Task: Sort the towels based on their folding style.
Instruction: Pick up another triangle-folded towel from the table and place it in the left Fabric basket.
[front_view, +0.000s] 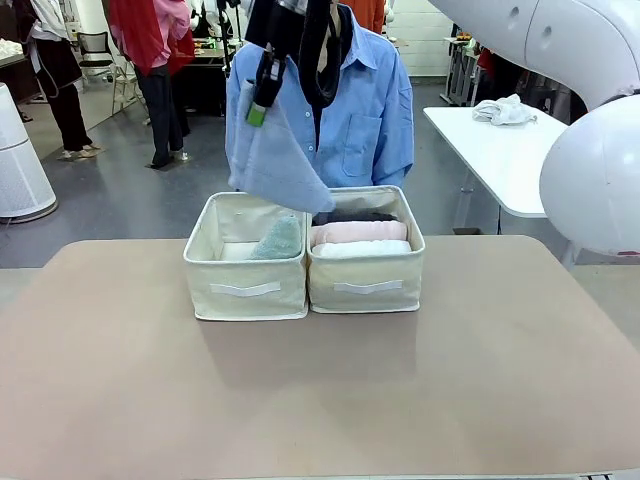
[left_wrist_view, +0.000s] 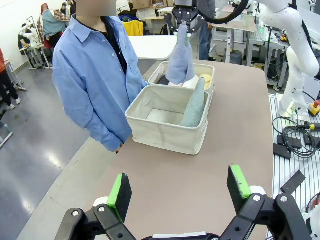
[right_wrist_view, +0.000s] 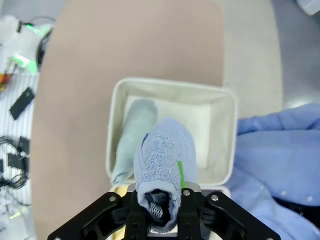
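Right gripper (right_wrist_view: 160, 196): pinching light blue cone towel (right_wrist_view: 162, 155) by its narrow end, hanging down above left fabric bin (front_view: 245, 290).
Pale green cone towel (front_view: 278, 240): inside that bin.
Left gripper (left_wrist_view: 179, 186): spread wide, empty, well back from bin.

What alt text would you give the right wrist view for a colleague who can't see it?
The right gripper, shut on a light blue cone-folded towel, holds it above a beige fabric bin where a pale green cone towel lies along one wall. The bin sits on a tan table, with a person's blue shirt at the picture's right.
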